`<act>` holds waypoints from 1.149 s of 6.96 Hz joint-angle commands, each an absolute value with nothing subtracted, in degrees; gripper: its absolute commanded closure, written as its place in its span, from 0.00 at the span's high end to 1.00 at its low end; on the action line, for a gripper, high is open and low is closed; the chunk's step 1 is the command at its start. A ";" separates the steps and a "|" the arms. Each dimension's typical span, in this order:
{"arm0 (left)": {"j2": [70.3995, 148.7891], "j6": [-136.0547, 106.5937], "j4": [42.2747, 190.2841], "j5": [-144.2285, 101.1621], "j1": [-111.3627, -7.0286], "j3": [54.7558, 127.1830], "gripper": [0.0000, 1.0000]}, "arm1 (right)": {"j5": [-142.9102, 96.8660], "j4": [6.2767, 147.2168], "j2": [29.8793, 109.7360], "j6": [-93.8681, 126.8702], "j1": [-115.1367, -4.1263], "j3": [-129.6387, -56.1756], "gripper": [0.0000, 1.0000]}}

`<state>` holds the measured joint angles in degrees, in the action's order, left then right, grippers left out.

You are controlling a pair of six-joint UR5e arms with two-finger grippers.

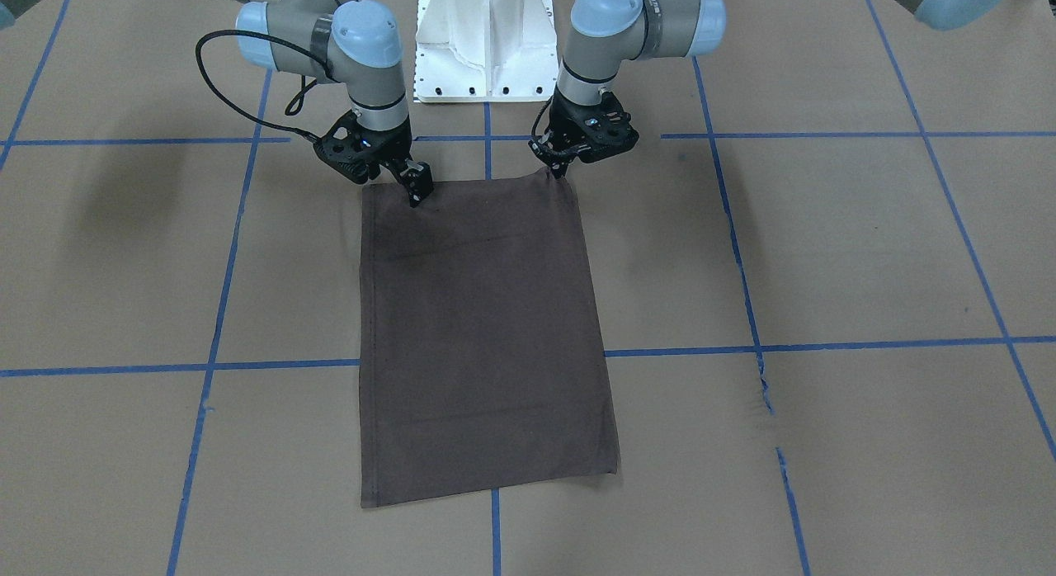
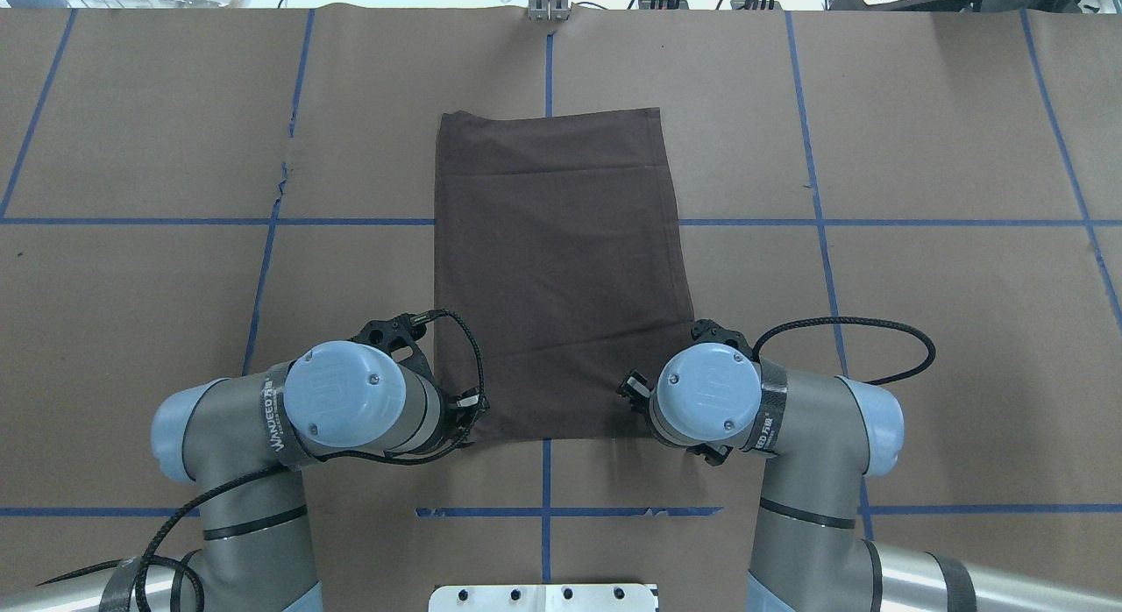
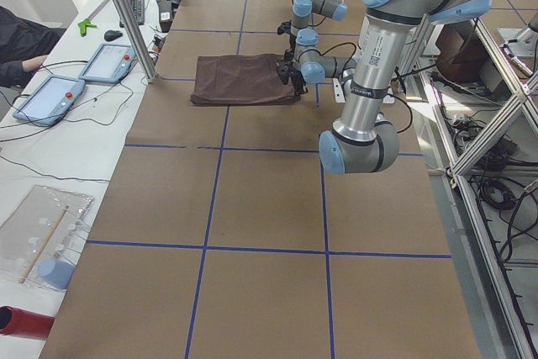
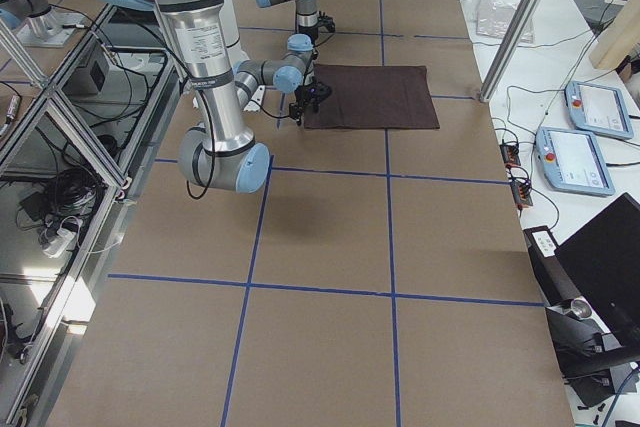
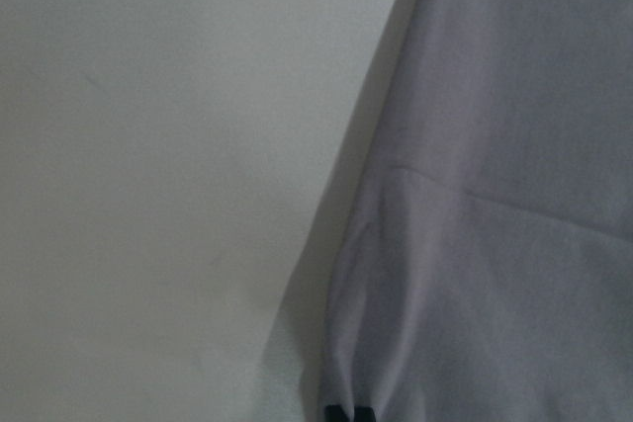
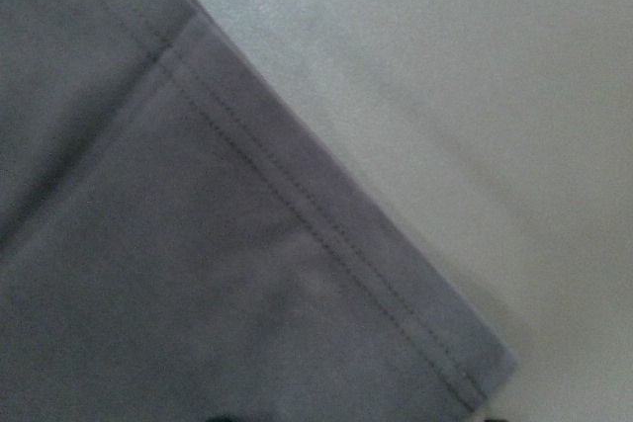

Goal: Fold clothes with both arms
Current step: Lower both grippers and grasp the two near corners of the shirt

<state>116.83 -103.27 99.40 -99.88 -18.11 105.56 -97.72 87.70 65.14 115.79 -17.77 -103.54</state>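
The clothes [image 1: 487,337] are one dark brown T-shirt folded into a flat rectangle on the brown table [image 1: 825,246], seen also from overhead [image 2: 557,270]. My left gripper [image 1: 561,173] is shut on the shirt's near corner on its side, and that corner peaks up slightly. In the left wrist view its fingertips [image 5: 348,414] meet on the cloth [image 5: 495,244]. My right gripper [image 1: 417,195] stands on the shirt's near edge, a little in from the other corner, which lies flat. In the right wrist view the hemmed corner [image 6: 198,274] shows, with the dark fingertips far apart at the bottom edge.
The white pedestal base [image 1: 487,44] stands just behind the shirt's near edge. Blue tape lines [image 1: 825,345] grid the table. Two tablets [image 3: 50,98] and a person's sleeve [image 3: 17,39] are at the far side bench.
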 commanded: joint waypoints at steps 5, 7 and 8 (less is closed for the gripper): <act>116.81 -103.27 99.40 -99.84 -18.11 105.64 0.00 | -97.82 88.15 64.69 115.22 -17.75 -103.54 0.00; 116.89 -103.27 99.40 -99.84 -18.11 105.64 0.00 | -97.82 88.16 64.51 115.14 -17.93 -103.62 0.00; 116.89 -103.27 99.40 -99.93 -18.19 105.64 0.00 | -97.91 88.24 64.25 115.14 -18.10 -103.62 0.00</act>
